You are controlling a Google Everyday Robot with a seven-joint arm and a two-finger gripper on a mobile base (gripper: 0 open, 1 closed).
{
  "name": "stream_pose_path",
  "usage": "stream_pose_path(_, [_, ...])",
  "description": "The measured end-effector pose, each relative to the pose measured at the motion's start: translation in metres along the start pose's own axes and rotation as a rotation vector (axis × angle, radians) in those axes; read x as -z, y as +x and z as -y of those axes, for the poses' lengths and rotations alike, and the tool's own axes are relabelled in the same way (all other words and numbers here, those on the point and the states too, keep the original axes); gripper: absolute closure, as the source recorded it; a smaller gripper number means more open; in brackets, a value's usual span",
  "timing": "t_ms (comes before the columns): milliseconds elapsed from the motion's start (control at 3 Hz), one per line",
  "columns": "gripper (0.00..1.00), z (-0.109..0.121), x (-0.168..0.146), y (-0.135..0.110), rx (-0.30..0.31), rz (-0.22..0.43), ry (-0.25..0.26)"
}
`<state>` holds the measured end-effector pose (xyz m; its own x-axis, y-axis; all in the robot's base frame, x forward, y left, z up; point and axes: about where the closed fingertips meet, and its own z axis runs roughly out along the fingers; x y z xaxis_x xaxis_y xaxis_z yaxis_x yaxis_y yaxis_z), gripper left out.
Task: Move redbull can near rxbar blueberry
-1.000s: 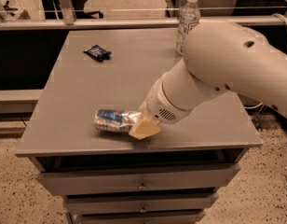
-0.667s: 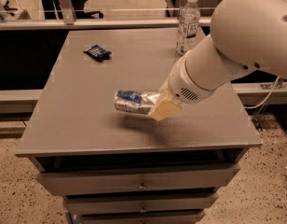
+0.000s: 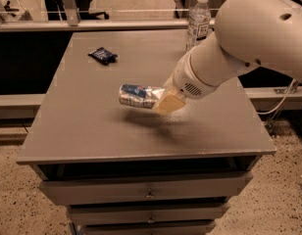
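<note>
The redbull can (image 3: 136, 95), silver and blue, is held on its side above the middle of the grey table (image 3: 82, 131), with its shadow on the top below it. My gripper (image 3: 163, 101) is shut on the can's right end, its tan fingers (image 3: 169, 103) around it. The white arm comes in from the upper right. The rxbar blueberry (image 3: 103, 55), a small dark blue wrapped bar, lies flat near the table's far left, well apart from the can.
A clear water bottle (image 3: 198, 21) with a white cap stands at the far edge of the table, partly behind my arm. Drawers (image 3: 149, 192) sit under the front edge. A rail and a chair stand behind the table.
My gripper has lifted the can off the table and carried it up and away from the front edge, towards the middle of the table.
</note>
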<state>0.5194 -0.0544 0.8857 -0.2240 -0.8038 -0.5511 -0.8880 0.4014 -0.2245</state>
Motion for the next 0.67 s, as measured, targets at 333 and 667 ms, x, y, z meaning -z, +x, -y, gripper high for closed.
stream_pose_path(333, [1.00, 0.044, -0.021, -0.010, -0.028, 0.052, 0.004])
stream_pose_path(667, [1.00, 0.082, -0.052, -0.024, -0.037, 0.090, 0.006])
